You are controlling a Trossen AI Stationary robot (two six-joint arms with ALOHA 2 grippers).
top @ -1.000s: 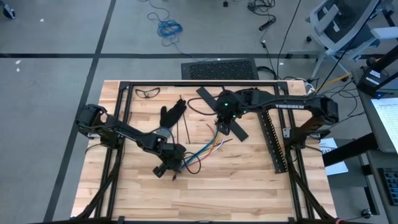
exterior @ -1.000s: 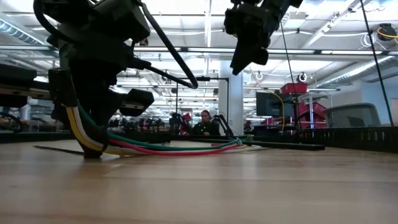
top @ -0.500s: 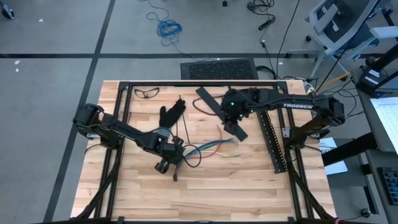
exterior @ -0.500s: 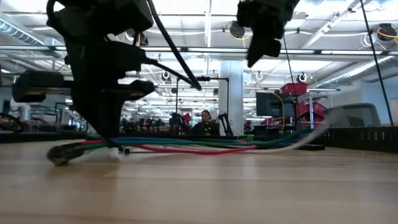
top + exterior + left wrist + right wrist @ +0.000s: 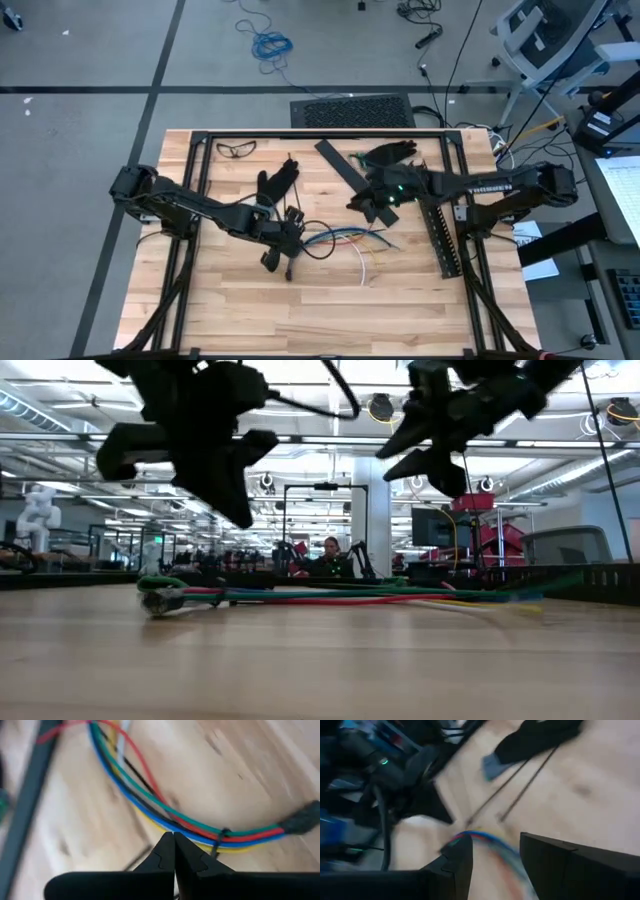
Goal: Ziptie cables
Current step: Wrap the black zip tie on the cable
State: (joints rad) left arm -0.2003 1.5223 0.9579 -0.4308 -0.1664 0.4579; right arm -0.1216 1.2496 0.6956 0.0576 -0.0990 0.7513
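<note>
Wooden table point(image 5: 240, 310) carries everything. Left gripper point(image 5: 283, 252) hovers above the cables' looped left end, fingers pressed together, holding nothing. Cables point(image 5: 335, 240) lie mid-table — multicoloured, fanning rightward. Right gripper point(image 5: 372, 205) hangs beyond them, fingers point(image 5: 455, 857) parted, empty — over the plain black strip.

Left gripper point(image 5: 283, 250): jaws pressed together, empty, raised over mid-counter.
Right gripper point(image 5: 372, 203): jaws parted, empty, raised, arm stretched inward from the right.
</note>
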